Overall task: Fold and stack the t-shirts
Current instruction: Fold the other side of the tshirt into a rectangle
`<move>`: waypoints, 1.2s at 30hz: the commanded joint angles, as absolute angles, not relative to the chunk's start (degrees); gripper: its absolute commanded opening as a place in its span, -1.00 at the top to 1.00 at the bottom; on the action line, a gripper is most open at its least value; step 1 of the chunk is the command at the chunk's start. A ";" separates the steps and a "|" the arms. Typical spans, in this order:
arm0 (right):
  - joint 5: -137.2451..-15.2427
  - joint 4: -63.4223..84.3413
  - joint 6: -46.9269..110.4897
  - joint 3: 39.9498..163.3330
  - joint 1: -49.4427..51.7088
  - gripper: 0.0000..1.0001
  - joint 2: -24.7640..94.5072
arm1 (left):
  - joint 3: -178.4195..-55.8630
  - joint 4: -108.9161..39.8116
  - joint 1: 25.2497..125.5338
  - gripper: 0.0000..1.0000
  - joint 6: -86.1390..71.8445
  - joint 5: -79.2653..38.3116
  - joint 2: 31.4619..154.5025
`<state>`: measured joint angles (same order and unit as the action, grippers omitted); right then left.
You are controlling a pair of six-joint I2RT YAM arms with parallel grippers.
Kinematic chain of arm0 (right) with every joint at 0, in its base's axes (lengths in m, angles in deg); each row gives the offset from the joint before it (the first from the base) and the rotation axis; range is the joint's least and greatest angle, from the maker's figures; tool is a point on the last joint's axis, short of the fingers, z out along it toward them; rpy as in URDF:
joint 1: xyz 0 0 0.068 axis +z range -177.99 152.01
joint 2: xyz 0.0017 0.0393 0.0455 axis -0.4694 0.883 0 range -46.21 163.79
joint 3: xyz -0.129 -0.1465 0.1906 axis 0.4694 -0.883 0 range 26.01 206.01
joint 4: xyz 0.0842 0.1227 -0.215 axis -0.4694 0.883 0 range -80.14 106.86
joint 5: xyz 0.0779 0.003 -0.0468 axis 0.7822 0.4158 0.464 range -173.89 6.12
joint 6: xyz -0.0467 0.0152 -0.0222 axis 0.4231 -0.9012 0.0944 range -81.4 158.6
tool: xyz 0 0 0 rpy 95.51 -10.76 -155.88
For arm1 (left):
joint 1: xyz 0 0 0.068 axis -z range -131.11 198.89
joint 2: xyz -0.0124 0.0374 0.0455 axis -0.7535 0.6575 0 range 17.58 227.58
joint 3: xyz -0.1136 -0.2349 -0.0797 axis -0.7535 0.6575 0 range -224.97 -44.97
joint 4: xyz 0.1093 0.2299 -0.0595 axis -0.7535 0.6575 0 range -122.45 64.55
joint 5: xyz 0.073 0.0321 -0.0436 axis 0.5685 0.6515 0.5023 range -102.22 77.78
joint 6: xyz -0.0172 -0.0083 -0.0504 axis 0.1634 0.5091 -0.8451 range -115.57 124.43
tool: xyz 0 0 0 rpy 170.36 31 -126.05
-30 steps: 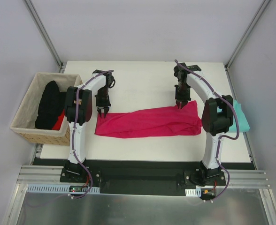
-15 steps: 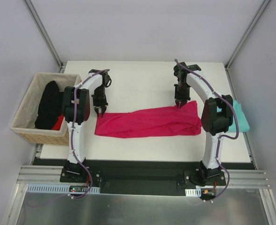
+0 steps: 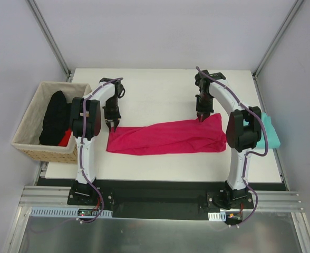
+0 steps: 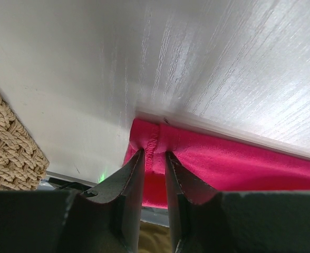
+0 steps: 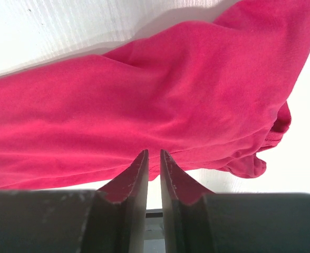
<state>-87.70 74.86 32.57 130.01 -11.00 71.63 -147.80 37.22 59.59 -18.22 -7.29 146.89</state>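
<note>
1. The crimson t-shirt (image 3: 165,138) lies just as it did a second ago. It is a long band running left to right across the near middle of the table (image 3: 160,89).
2. The left arm (image 3: 86,118) has shifted slightly left and far, while the right arm (image 3: 243,129) has not moved.
3. The left gripper (image 3: 113,124) is slightly open at the shirt's far-left corner, not yet gripping it. The right gripper (image 3: 202,119) is slightly open above the far-right edge. We judge neither corner secured yet, so the next fold cannot begin.
4. Counted: one table; one wicker basket (image 3: 31,118) at the left, holding dark cloth (image 3: 55,118); two t-shirts, the crimson one and a teal t-shirt (image 3: 271,134) at the table's right edge, partly hidden behind the right arm; and two grippers.
</note>
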 commanded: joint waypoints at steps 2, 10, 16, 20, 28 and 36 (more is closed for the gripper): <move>-88.01 76.57 31.39 132.44 -11.21 0.64 71.65 | -150.09 39.18 59.26 0.63 -16.49 -8.08 146.07; -88.02 76.66 31.21 132.27 -11.29 0.65 71.65 | -150.09 39.36 59.26 0.78 -16.31 -8.35 146.60; -88.01 76.75 31.39 131.92 -11.47 0.65 71.56 | -149.56 39.27 59.26 0.76 -16.48 -8.61 146.77; -88.19 76.92 31.56 131.92 -11.47 0.65 71.65 | -148.77 38.83 59.26 0.76 -16.66 -9.05 146.69; -88.81 77.63 32.09 131.83 -11.65 0.65 71.39 | -148.24 37.95 59.26 0.76 -16.84 -10.37 146.95; -88.81 77.63 32.36 131.65 -11.91 0.65 71.30 | -148.68 37.86 59.26 0.78 -17.01 -10.90 147.04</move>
<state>-87.96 75.23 32.12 130.06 -11.57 71.63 -148.39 36.87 59.59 -17.15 -9.34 146.89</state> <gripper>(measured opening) 0.174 0.111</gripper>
